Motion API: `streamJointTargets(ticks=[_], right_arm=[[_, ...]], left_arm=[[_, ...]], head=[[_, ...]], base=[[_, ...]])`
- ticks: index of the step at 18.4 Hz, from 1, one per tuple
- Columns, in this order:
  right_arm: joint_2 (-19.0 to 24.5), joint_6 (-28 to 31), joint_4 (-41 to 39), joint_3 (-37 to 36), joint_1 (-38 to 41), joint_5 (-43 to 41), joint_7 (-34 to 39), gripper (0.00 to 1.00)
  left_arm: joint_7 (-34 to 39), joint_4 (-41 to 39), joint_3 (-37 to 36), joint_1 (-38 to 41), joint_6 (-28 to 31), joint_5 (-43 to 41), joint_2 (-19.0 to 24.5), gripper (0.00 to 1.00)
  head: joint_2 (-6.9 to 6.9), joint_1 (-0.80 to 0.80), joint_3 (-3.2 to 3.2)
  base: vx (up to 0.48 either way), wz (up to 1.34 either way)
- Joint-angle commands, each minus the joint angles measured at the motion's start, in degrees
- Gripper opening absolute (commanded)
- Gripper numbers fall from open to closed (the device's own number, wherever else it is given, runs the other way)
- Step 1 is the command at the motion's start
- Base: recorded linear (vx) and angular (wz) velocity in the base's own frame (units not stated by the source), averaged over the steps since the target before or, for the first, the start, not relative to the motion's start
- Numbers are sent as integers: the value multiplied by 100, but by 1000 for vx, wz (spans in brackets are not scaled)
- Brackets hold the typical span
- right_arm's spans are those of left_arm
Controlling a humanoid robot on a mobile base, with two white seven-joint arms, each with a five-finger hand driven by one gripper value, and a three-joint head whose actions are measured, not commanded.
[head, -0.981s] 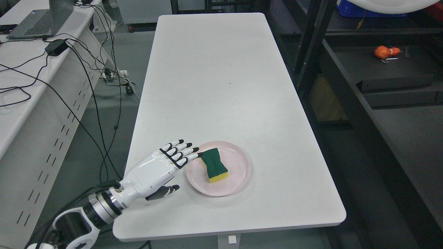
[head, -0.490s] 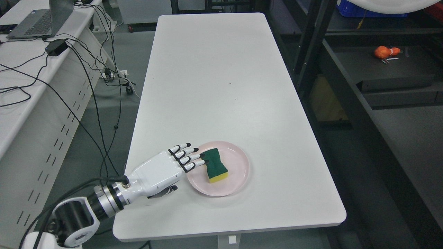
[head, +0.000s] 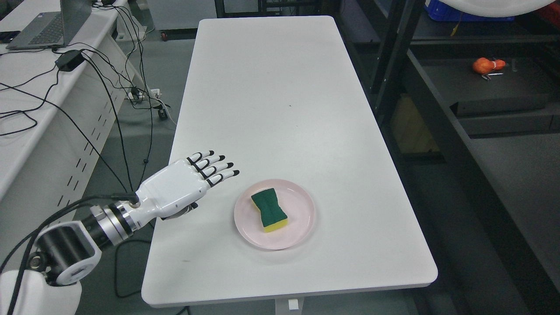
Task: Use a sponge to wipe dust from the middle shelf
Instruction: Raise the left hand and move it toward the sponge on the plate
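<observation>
A sponge (head: 270,209) with a green top and a yellow underside lies on a pink plate (head: 302,218) near the front of the white table (head: 271,100). My left hand (head: 205,175) is white with black fingertips. It hovers over the table's left edge, up and to the left of the plate, apart from the sponge. Its fingers are stretched out and hold nothing. The dark shelf unit (head: 481,87) stands to the right of the table. My right hand is out of view.
An orange object (head: 486,65) lies on a dark shelf board at the right. A white desk (head: 26,113) with a laptop (head: 48,26), a power brick and several black cables stands at the left. A blue crate (head: 455,15) sits at the top right.
My left hand has drawn back up and to the left, away from the sponge it was hovering near. The sponge stays on the plate.
</observation>
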Motion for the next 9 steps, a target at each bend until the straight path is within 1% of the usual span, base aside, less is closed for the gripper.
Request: streamJointTargets(ticks=[1,5,9], right_arm=[[-100,419,-100,0,0,0,5,100],[-100,419,-100,0,0,0,5,100],[-100,419,-100,0,0,0,-4,100]], left_arm=[[10,334,-288,-769,3,-541,70,94],[27,379,-905,-708,3,-612,0,90],[106,510,-1467,-691,3,-551,-88,90]], head=[[0,0,0],[0,0,0],[0,0,0]], base=[[0,0],[8,-6],[27,-15]])
